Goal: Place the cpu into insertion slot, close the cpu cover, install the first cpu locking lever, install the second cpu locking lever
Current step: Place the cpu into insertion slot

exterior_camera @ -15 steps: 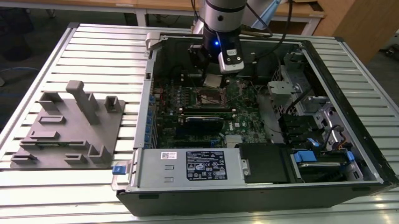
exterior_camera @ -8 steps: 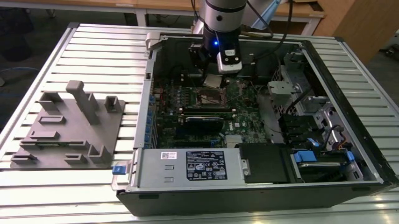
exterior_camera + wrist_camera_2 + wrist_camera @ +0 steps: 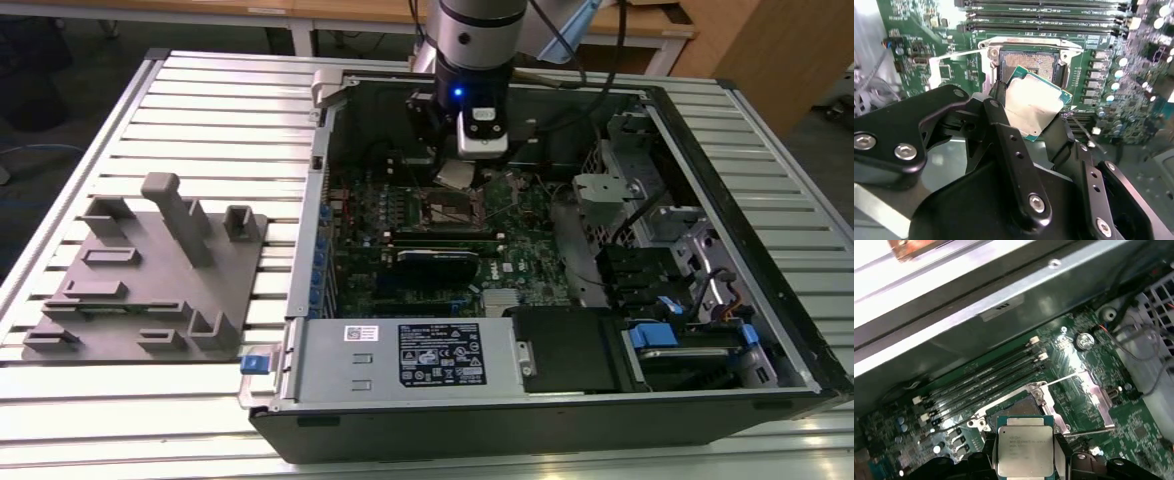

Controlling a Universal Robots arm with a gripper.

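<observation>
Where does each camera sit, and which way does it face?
Exterior view: off the arm, high up, looking down into the open computer case on the slatted table; arm and tool show.
First wrist view: on the arm, looking past the tool across the green board toward the case wall; fingertips flank the cpu.
Second wrist view: also on the arm, looking over the tool's black links at the insertion slot.
Shared: both wrist views show the held cpu by the open slot.

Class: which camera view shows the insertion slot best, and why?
The second wrist view: the insertion slot shows contacts and rim beyond the cpu. In the first wrist view the cpu covers part; the exterior view gives a dark square.
</observation>
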